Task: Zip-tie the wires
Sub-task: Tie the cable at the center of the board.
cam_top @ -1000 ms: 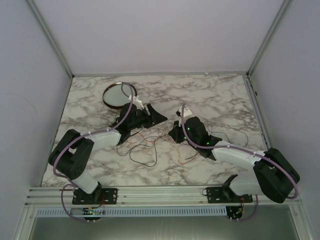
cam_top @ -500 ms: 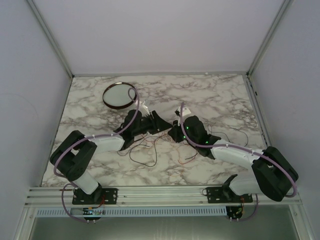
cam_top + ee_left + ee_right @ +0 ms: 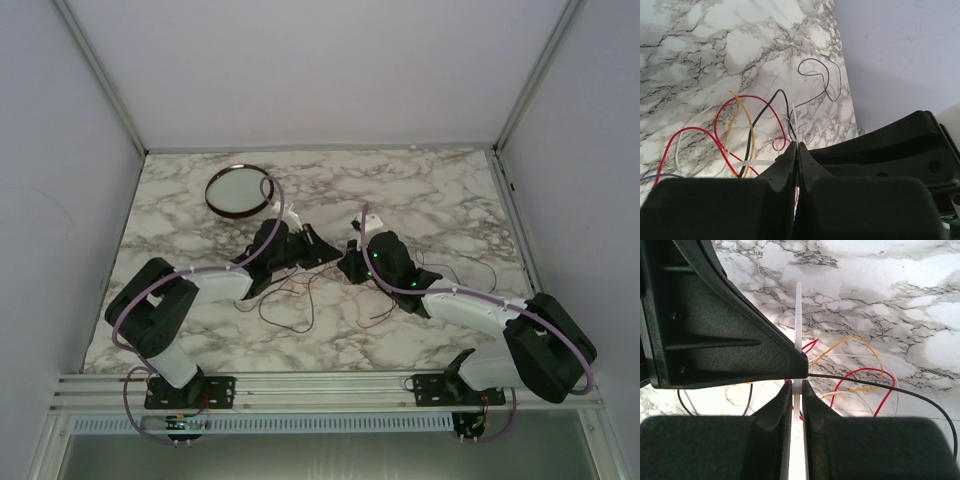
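Note:
The wires (image 3: pixel 292 302) lie in a loose tangle of red, black, yellow and white strands on the marble table (image 3: pixel 440 200), between and in front of both arms. In the right wrist view my right gripper (image 3: pixel 797 386) is shut on a white zip tie (image 3: pixel 798 315), whose tail points away over the wires (image 3: pixel 867 369). The left gripper's black tip (image 3: pixel 790 357) presses on that same strap just above my right jaws. Seen from the left wrist, my left gripper (image 3: pixel 796 148) is shut with a thin white strip (image 3: pixel 794 120) rising from between its jaws, beside the wires (image 3: pixel 762 107). In the top view, the left gripper (image 3: pixel 322 249) and right gripper (image 3: pixel 349 263) meet.
A round dark-rimmed dish (image 3: pixel 212 195) stands at the back left of the table. Grey walls enclose the table on three sides. Lilac cables (image 3: pixel 270 215) loop along both arms. The right arm's black body (image 3: pixel 890 145) fills the right of the left wrist view.
My left gripper has swung right to meet the right gripper and has shut on the zip tie. The right arm has barely moved.

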Controlling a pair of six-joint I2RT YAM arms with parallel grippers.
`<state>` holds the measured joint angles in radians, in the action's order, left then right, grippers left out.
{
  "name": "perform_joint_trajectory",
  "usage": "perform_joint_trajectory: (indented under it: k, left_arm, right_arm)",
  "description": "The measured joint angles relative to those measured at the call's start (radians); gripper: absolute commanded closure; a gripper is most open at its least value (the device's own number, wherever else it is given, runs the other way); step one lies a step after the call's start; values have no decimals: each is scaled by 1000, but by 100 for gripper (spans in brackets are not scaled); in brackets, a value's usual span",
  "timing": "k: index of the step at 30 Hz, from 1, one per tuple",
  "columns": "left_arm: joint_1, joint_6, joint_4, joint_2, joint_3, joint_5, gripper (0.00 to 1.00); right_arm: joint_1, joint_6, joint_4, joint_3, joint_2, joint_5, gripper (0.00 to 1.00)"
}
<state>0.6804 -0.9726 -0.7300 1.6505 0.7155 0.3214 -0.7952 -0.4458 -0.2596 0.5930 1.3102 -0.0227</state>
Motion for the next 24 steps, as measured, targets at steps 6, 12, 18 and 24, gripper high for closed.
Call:
perform_joint_trajectory:
  k: [6, 12, 18, 24]
  left_arm:
    - [-28, 35, 80, 0, 59, 31, 100]
    - [-94, 65, 158, 0, 154, 73, 100]
    - [-117, 93, 200, 0, 212, 82, 100]
    - [-150, 106, 231, 0, 217, 91, 100]
  right_arm:
    - [-1, -6, -18, 0, -2, 19, 100]
    - [-23, -16, -24, 0, -17, 42, 100]
    - [-34, -27, -27, 0, -21, 57, 100]
    - [-57, -35, -24, 0, -9, 69, 100]
